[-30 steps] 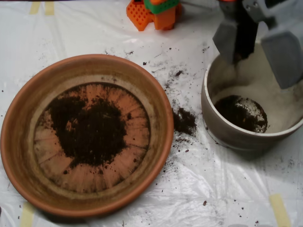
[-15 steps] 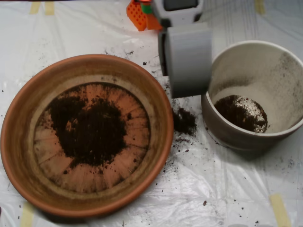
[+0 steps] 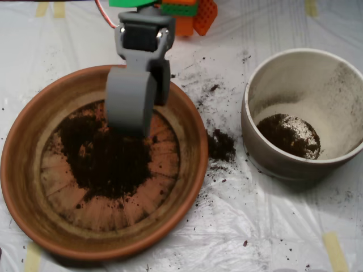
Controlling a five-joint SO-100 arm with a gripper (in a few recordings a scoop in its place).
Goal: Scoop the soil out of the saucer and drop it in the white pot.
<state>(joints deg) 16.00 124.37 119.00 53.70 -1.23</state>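
The saucer (image 3: 34,141) is a wide terracotta dish at the left. A dark patch of soil (image 3: 108,161) covers the middle of its ridged floor. My grey scoop (image 3: 142,116) hangs over the upper part of the saucer, its lower edge over the upper half of the soil patch, and it hides the soil beneath it. The white pot (image 3: 272,158) stands at the right, apart from the saucer, with a small heap of soil (image 3: 289,136) on its bottom.
Spilled soil (image 3: 220,145) lies on the white plastic sheet between saucer and pot, with crumbs scattered above it. The arm's orange and green base (image 3: 181,11) sits at the top edge. Tape strips (image 3: 334,249) mark the sheet's corners.
The scoop has swung left from above the white pot, across the gap, to over the saucer's upper half. The soil in both vessels looks unchanged.
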